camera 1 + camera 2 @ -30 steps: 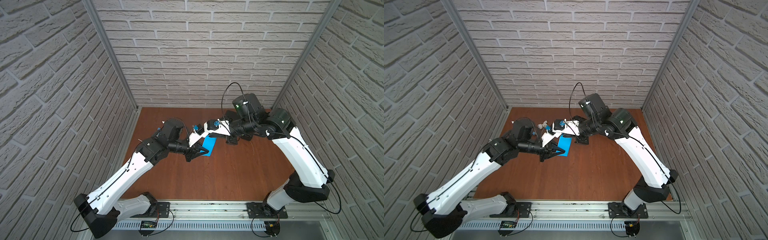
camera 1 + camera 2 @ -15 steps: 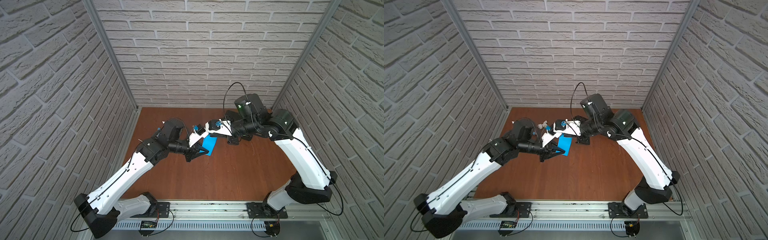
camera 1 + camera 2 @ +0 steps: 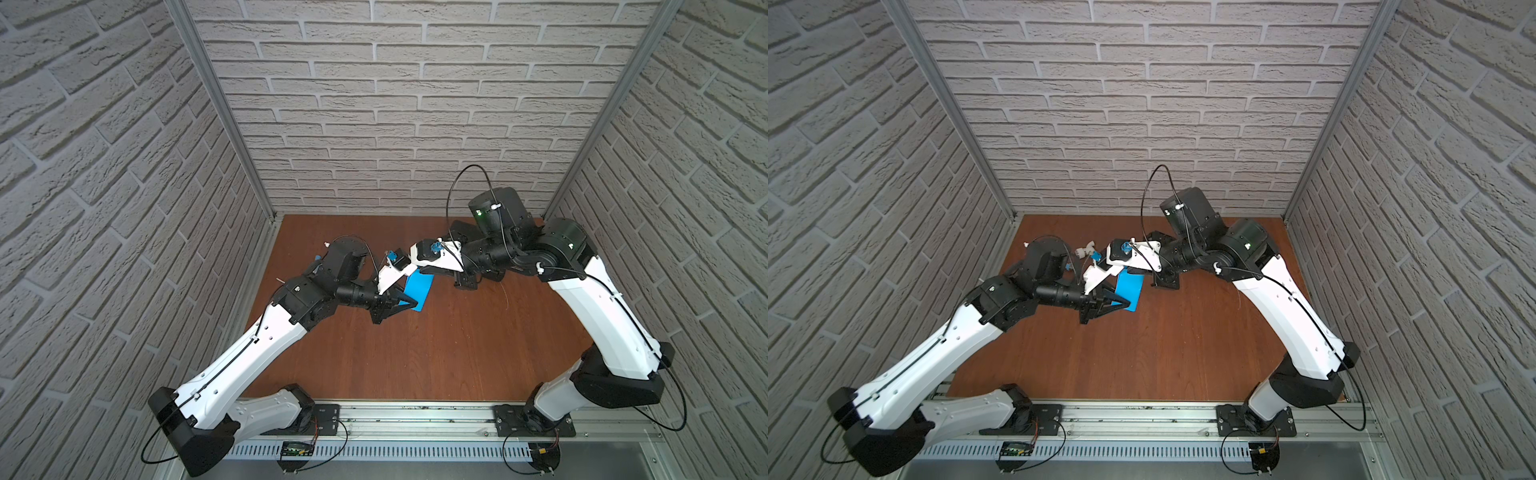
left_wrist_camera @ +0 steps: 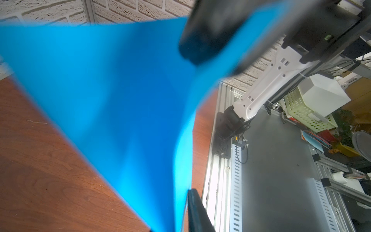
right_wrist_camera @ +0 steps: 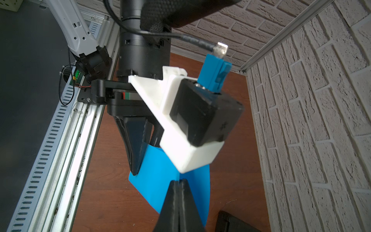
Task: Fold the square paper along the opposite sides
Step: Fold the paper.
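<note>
The square paper (image 3: 419, 290) (image 3: 1128, 291) is a bright blue sheet held up off the brown table between both arms, sagging and bent. My left gripper (image 3: 409, 305) (image 3: 1124, 306) is part open at its near corner. In the left wrist view the paper (image 4: 120, 90) fills the picture and runs down into the left gripper (image 4: 180, 223). My right gripper (image 5: 178, 181) (image 3: 428, 272) is shut on the far edge of the paper (image 5: 156, 180), jaws pressed together with the sheet between them. A finger (image 5: 133, 148) of the left gripper shows on the opposite corner.
A black case (image 3: 466, 279) (image 3: 1165, 282) (image 5: 230, 221) lies on the table just behind and right of the paper, under the right wrist. Brick walls close in three sides. An aluminium rail (image 3: 415, 409) runs along the front edge.
Almost nothing: the right arm's elbow has shifted very slightly. Both grippers stay on the paper in the same place.
</note>
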{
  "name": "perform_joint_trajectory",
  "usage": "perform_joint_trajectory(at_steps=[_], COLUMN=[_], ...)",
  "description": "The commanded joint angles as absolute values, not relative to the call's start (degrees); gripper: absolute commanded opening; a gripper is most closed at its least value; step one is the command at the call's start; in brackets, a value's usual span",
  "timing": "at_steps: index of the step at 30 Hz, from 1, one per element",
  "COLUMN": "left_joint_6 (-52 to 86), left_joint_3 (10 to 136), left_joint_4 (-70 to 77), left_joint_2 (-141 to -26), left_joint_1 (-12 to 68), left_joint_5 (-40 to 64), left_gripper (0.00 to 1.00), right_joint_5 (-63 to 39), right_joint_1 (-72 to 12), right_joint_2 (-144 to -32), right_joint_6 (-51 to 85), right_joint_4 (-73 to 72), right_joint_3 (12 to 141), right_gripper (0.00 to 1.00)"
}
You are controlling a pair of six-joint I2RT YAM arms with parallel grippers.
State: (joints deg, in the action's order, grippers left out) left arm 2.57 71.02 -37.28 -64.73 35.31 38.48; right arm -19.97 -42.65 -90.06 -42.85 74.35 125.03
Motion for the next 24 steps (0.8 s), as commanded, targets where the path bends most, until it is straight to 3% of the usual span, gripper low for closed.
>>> perform_joint_trajectory(at_steps=[1, 24], left_joint_6=[1.6, 1.3], left_joint_3=[70.3, 70.1], left_joint_4=[-34.8, -35.0], left_joint_2=[-63.8, -63.7], left_joint_1=[35.0, 34.9], left_joint_5=[38.5, 38.4], left_gripper=[0.18, 0.18], right_joint_5=[-20.8, -21.1], right_joint_1=[-43.3, -43.3], right_joint_2=[-89.1, -89.7], right_joint_6=[-42.4, -42.5], right_joint_4=[72.7, 72.8], right_joint_3=[124.5, 124.5], right_gripper=[0.03, 0.03])
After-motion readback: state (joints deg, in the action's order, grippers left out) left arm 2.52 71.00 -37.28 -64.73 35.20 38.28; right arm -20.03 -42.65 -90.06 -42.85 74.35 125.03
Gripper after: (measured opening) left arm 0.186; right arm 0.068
